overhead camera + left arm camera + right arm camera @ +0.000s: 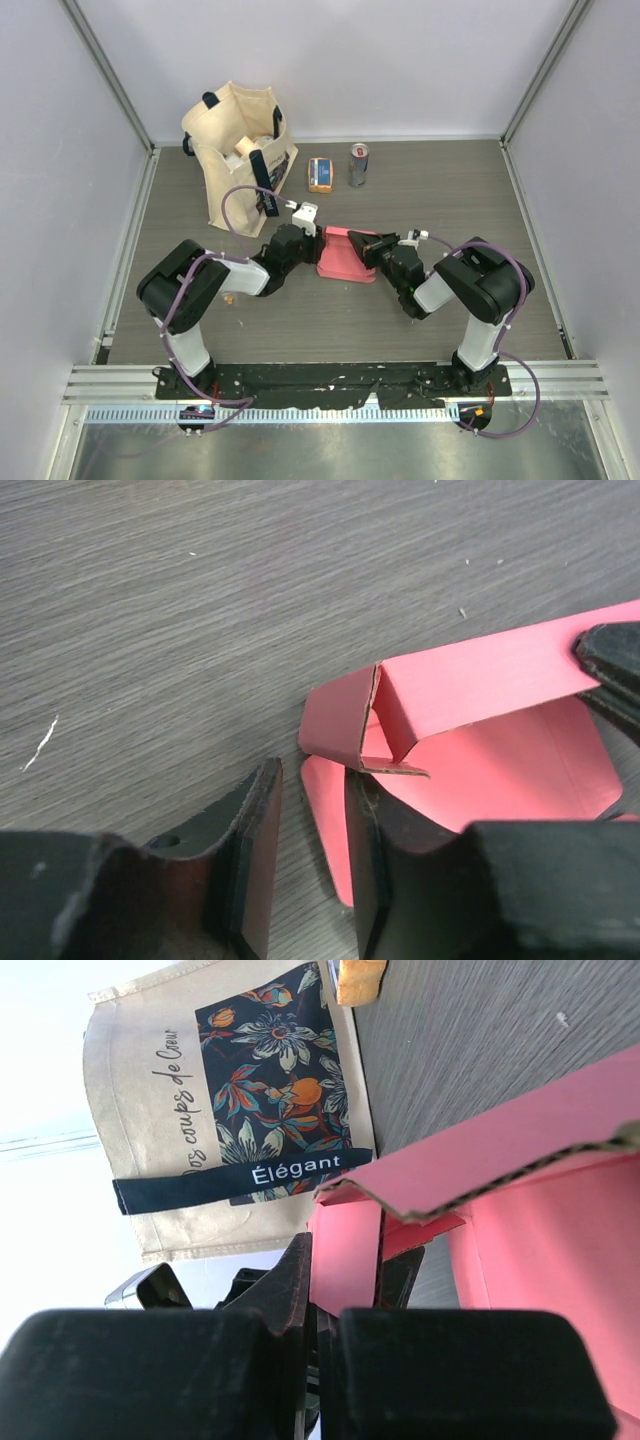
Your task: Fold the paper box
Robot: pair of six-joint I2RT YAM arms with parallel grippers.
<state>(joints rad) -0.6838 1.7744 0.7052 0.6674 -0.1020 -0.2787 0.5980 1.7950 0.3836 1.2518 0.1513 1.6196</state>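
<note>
The pinkish-red paper box lies part-unfolded on the table between my two arms. My left gripper sits low at the box's left end. In the left wrist view its jaws stand a little apart, with bare table and the edge of a flat pink flap in the gap. A raised corner flap stands just ahead of them. My right gripper is at the box's right side. The right wrist view shows it shut on an upright pink panel of the paper box.
A beige tote bag with a floral print stands at the back left. Next to it are a small orange-and-blue packet and a drinks can. Metal rails and white walls enclose the table.
</note>
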